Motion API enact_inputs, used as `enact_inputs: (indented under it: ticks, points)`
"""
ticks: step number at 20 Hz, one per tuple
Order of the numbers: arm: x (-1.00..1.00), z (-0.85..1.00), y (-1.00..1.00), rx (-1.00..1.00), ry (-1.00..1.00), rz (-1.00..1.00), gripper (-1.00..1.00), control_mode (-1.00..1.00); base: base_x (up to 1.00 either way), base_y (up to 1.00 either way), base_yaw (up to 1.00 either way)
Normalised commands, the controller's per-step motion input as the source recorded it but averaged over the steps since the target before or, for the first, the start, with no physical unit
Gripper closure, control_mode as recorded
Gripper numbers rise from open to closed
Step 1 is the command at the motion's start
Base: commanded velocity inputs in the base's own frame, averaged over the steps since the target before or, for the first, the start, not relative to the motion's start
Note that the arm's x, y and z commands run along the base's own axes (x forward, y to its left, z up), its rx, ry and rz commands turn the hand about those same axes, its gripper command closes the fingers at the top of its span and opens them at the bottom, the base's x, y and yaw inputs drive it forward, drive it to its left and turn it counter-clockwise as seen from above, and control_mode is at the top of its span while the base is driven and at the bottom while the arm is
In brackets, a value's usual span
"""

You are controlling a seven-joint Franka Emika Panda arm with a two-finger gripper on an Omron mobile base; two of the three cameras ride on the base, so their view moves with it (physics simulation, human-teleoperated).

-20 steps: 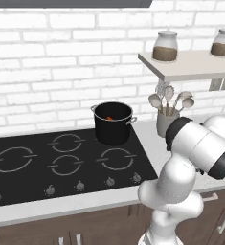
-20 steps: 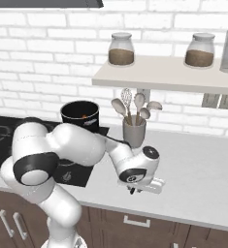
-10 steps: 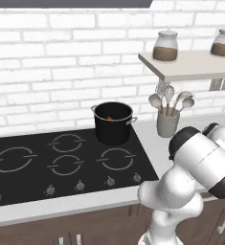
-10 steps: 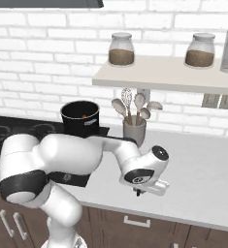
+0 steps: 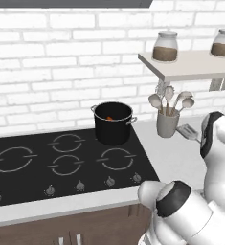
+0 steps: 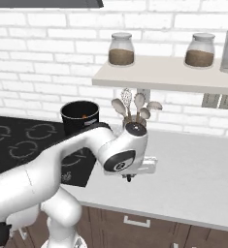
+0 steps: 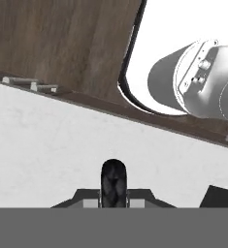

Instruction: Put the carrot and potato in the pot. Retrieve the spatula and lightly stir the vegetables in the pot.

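The black pot (image 5: 113, 129) stands on the right rear of the cooktop, and the orange carrot (image 5: 109, 118) shows inside it. The pot (image 6: 80, 117) also appears behind the arm in the right base view, with an orange speck of the carrot (image 6: 84, 116) in it. The potato is hidden. A flat silver spatula (image 5: 187, 132) head sticks out from behind my arm, just right of the utensil cup. In the hand view my gripper (image 7: 113, 197) is shut on the spatula's black handle (image 7: 113, 177) above the white counter. The hand (image 6: 130, 162) hangs low over the counter in front of the cup.
A grey utensil cup (image 5: 167, 124) with spoons and a whisk stands right of the pot, under a wall shelf (image 6: 173, 80) that carries jars. The black cooktop (image 5: 61, 162) spreads to the left. White counter (image 6: 198, 179) stretches right, its front edge near the hand.
The hand has come back left along the counter toward the utensil cup and risen slightly. The spatula's silver head now shows beside the cup in the left base view.
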Motion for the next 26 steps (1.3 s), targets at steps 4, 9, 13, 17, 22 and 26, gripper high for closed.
enact_inputs:
  ticks: [4,9,13,17,22,26]
  points:
    - [0.00,0.76,0.60,-0.50,-0.05,0.49,1.00,-1.00,0.00,0.00,0.00]
    - [0.00,0.77,0.53,-0.49,-0.05,0.49,1.00,-1.00,0.00,0.00,0.00]
    - [0.00,0.81,0.47,-0.47,-0.03,0.50,1.00,-1.00,0.00,0.00,0.00]
    - [0.00,0.86,0.47,-0.44,-0.05,0.49,1.00,-1.00,0.00,0.00,0.00]
    - [0.13,0.71,0.55,-0.42,-0.12,0.42,1.00,-1.00,0.00,0.00,0.00]
    - [0.54,0.51,0.72,-0.42,-0.20,0.29,1.00,-1.00,0.00,0.00,0.00]
